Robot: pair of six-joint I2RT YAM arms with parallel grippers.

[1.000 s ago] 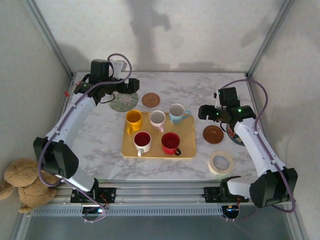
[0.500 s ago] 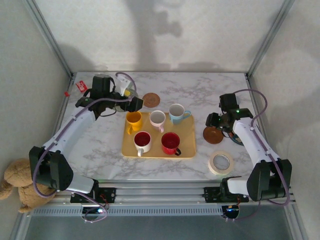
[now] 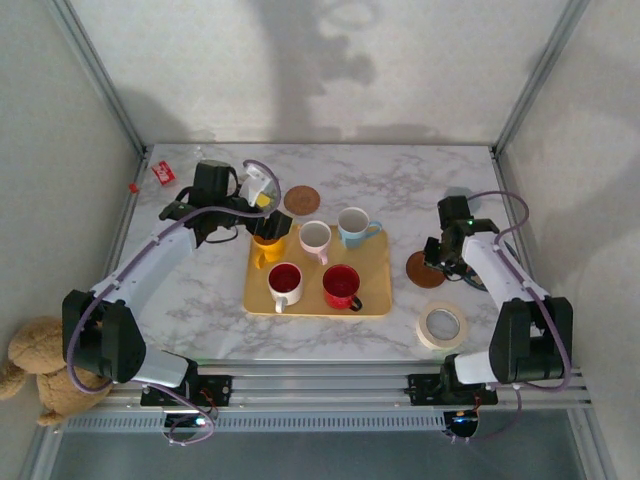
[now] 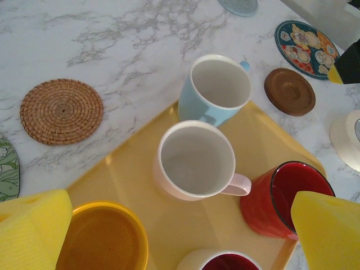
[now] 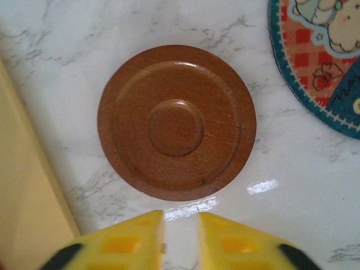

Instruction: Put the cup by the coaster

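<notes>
Standing on one yellow tray (image 3: 313, 301) are five cups (image 3: 315, 237).

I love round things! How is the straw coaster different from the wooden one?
The woven coaster is light tan and bumpy; the wooden coaster is dark brown and smooth. The woven coaster lies behind the tray; the wooden coaster lies to its right. Both are round.
</notes>
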